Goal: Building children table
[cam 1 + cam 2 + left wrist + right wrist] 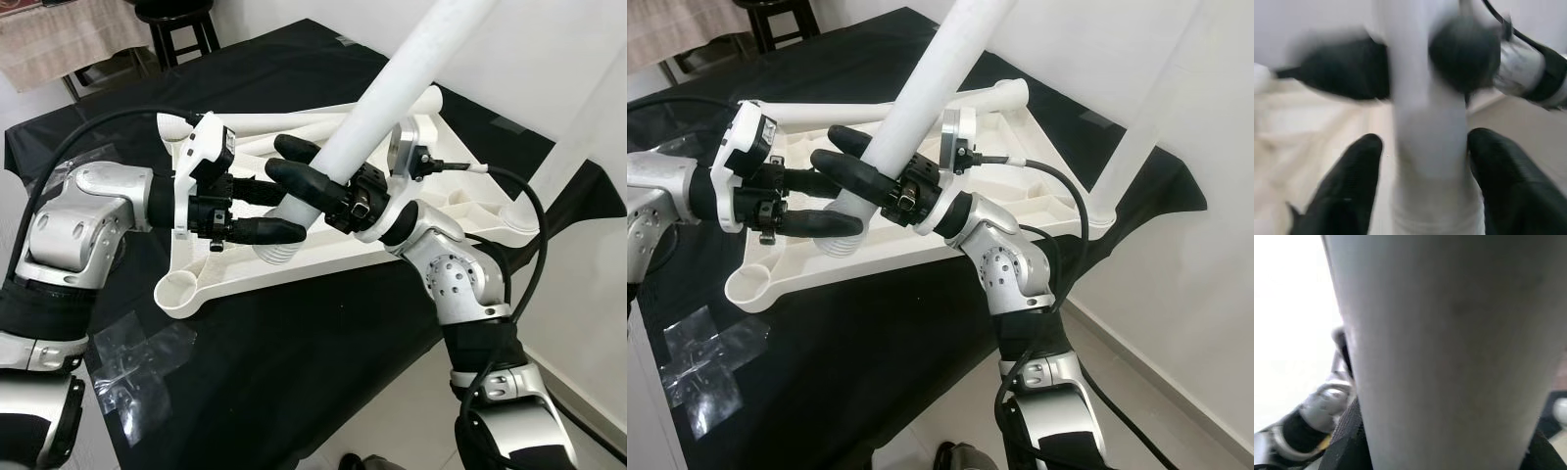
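A white children's table top [323,262] lies upside down on a black cloth. A long white table leg [392,83] slants up to the right above it. My right gripper [281,160] is shut on the leg's lower part. My left gripper [286,213] comes in from the left, its fingers [1347,186] open on either side of the leg's ribbed lower end [278,254], with a thin gap on one side. An empty round socket [179,289] sits at the top's near-left corner. A second leg [1136,127] stands upright at the right corner.
Another white tube [294,121] lies across the far side of the top. Clear tape [137,357] is stuck on the cloth at the near left. A dark stool [181,24] stands behind the table. Pale floor [588,333] runs along the right.
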### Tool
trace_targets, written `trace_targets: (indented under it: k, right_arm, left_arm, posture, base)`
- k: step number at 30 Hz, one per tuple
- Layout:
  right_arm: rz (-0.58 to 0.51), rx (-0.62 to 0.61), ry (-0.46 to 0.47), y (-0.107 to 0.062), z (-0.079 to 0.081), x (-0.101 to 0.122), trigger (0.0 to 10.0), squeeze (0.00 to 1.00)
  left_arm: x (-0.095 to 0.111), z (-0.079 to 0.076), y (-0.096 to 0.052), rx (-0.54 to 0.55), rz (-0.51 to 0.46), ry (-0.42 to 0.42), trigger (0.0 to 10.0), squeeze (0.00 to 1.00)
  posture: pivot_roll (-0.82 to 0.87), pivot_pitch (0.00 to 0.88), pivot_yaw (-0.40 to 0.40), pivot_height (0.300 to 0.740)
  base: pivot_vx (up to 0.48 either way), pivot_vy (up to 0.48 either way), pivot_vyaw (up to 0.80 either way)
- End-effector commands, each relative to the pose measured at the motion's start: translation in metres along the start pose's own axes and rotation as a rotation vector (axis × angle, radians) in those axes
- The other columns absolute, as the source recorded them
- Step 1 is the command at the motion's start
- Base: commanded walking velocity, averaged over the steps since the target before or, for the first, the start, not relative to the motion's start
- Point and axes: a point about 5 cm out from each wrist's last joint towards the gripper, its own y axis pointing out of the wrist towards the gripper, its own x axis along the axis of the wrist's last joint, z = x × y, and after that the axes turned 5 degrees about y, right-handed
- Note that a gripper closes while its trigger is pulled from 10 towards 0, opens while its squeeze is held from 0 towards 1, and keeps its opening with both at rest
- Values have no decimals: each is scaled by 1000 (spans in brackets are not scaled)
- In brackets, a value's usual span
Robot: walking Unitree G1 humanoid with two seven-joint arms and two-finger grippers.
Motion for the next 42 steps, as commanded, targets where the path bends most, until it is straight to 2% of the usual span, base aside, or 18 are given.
trace_targets:
  k: [1, 9, 16, 18, 19, 20, 21, 22, 23, 24, 26, 27, 30, 31, 33, 38, 40, 42]
  right_arm:
    - [-47, -92, -51, 3, -10, 10, 0, 0]
    - [-349, -429, -113, -17, -43, 68, 0, 0]
    - [-369, -577, -243, -28, -52, 87, 0, 0]
    - [-336, -615, -329, -23, -52, 87, 0, 0]
    - [-317, -604, -347, -19, -50, 84, 0, 0]
    - [-317, -604, -347, -19, -50, 84, 0, 0]
    - [-291, -581, -351, -14, -47, 78, 0, 0]
    - [-291, -581, -351, -14, -47, 78, 0, 0]
    - [-265, -553, -346, -11, -44, 71, 157, 0]
    - [-242, -542, -350, -9, -43, 66, 5216, 0]
    - [-229, -539, -355, -8, -42, 63, 5216, 0]
    - [-167, -526, -344, -8, -40, 52, 10000, 0]
    - [-141, -517, -332, -8, -39, 47, 10000, 0]
    - [-139, -494, -291, -10, -35, 40, 10000, 0]
    - [-136, -477, -270, -12, -31, 35, 10000, 0]
    - [-128, -460, -253, -14, -28, 31, 10000, 0]
    - [-102, -450, -226, -19, -23, 19, 10000, 0]
    - [-97, -445, -216, -20, -22, 16, 10000, 0]
  left_arm:
    - [6, 3, -8, 42, -23, -1, 10000, 1000]
    - [18, -12, -38, 48, -92, -8, 10000, 1000]
    - [20, -18, -50, 122, -117, -1, 10000, 1000]
    - [20, -17, -50, 259, -152, 13, 10000, 1000]
    - [18, -14, -45, 391, -165, 29, 10000, 827]
    - [18, -14, -45, 391, -165, 29, 10000, 827]
    - [13, -12, -38, 507, -176, 7, 10000, 0]
    - [13, -12, -38, 507, -176, 7, 10000, 0]
    - [10, -15, -31, 584, -197, -16, 10000, 0]
    - [10, -23, -22, 618, -219, -24, 10000, 0]
    - [10, -28, -18, 627, -236, -29, 10000, 0]
    - [4, -42, -8, 703, -279, -85, 10000, 0]
    - [-1, -45, -7, 745, -286, -114, 10000, 0]
    - [-18, -52, -12, 877, -271, -191, 10000, 0]
    - [-30, -60, -16, 950, -250, -244, 10000, 0]
    - [-40, -70, -14, 972, -209, -264, 10000, 0]
    - [-53, -91, -4, 964, -115, -279, 10000, 0]
    - [-55, -95, -2, 957, -94, -282, 10000, 0]
  posture:
    - [121, 158, -54, 740]
    - [122, 163, -63, 740]
    - [120, 162, -67, 740]
    - [116, 162, -74, 740]
    - [118, 164, -77, 740]
    - [118, 164, -77, 740]
    - [120, 168, -79, 740]
    - [120, 168, -79, 740]
    - [121, 169, -79, 740]
    - [122, 170, -83, 740]
    - [122, 170, -83, 740]
    - [118, 179, -101, 740]
    - [118, 179, -101, 740]
    - [105, 182, -97, 740]
    - [98, 182, -85, 740]
    - [96, 182, -78, 740]
    - [98, 179, -66, 740]
    - [98, 178, -63, 740]
  base:
    - [0, 0, 0]
    - [0, 0, 0]
    - [0, 0, 0]
    - [0, 0, 0]
    - [0, 0, 0]
    - [0, 0, 0]
    - [0, 0, 0]
    - [0, 0, 0]
    - [0, 0, 0]
    - [0, 0, 0]
    - [0, 0, 0]
    - [0, 0, 0]
    - [0, 0, 0]
    - [0, 0, 800]
    - [0, 0, 800]
    - [0, 0, 800]
    - [0, 0, 800]
    - [0, 0, 800]
